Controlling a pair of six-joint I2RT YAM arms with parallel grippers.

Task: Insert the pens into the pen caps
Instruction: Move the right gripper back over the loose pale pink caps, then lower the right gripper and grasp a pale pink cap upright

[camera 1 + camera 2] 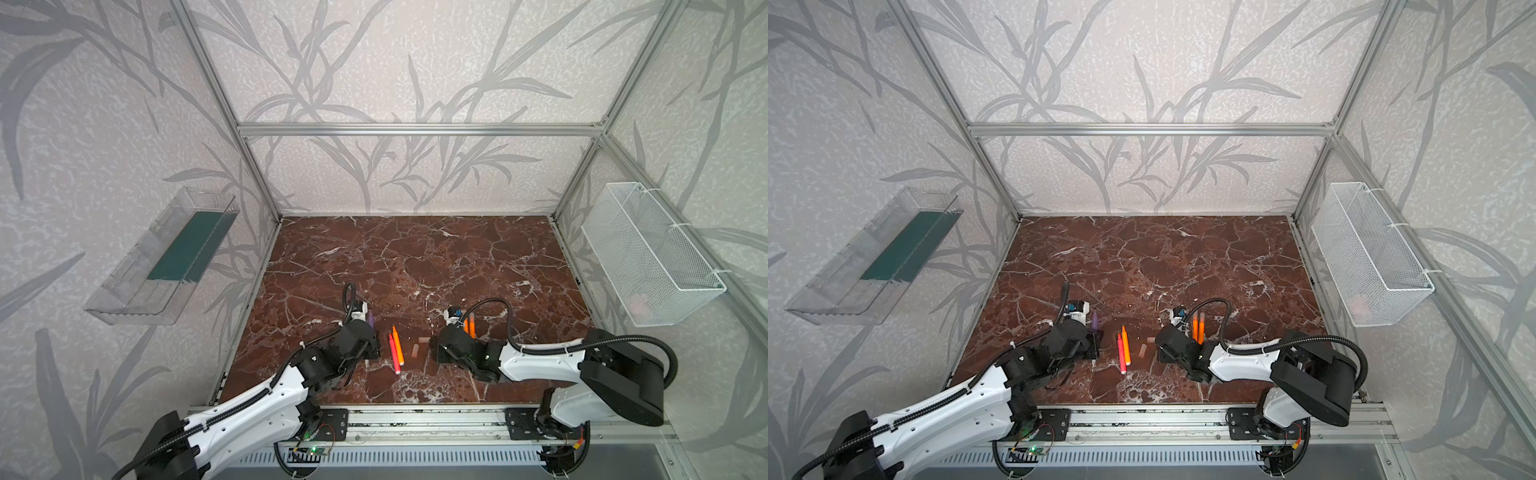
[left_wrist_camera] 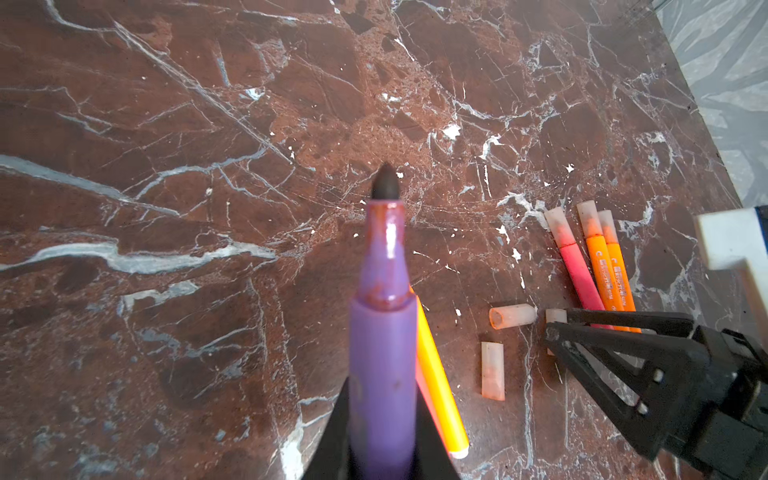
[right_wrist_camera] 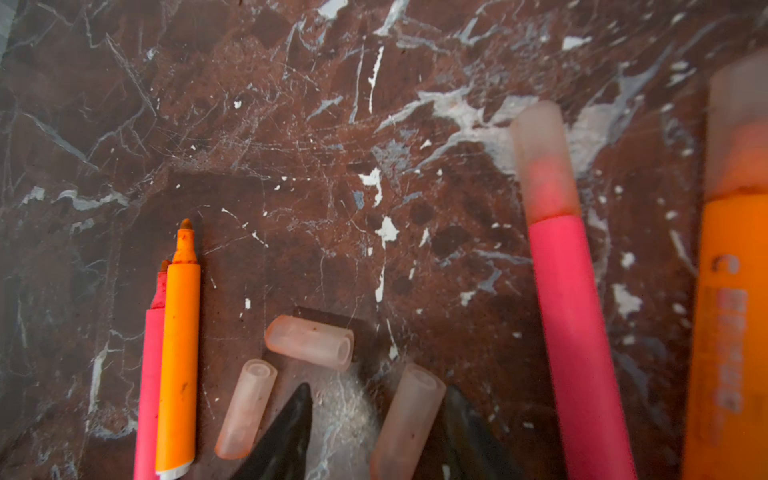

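My left gripper (image 2: pixel 382 440) is shut on the purple pen (image 2: pixel 382 332), whose dark bare tip points away over the table (image 1: pixel 415 257); the pen also shows in a top view (image 1: pixel 370 320). An uncapped orange pen (image 3: pixel 178 345) and a pink pen (image 3: pixel 149 374) lie side by side between the arms. Three loose pen caps lie near my right gripper (image 3: pixel 378 401). One cap (image 3: pixel 407 419) rests between its fingers against one of them, with a gap to the other. The other caps (image 3: pixel 309 343) (image 3: pixel 247 409) lie just outside. A capped pink pen (image 3: pixel 569 311) and a capped orange pen (image 3: pixel 731 311) lie beside it.
A clear plastic tray (image 1: pixel 166 257) hangs on the left wall and a white mesh basket (image 1: pixel 652 253) on the right wall. An aluminium rail (image 1: pixel 415 424) runs along the table's front edge. A second capped orange pen (image 2: pixel 619 270) lies with the capped ones.
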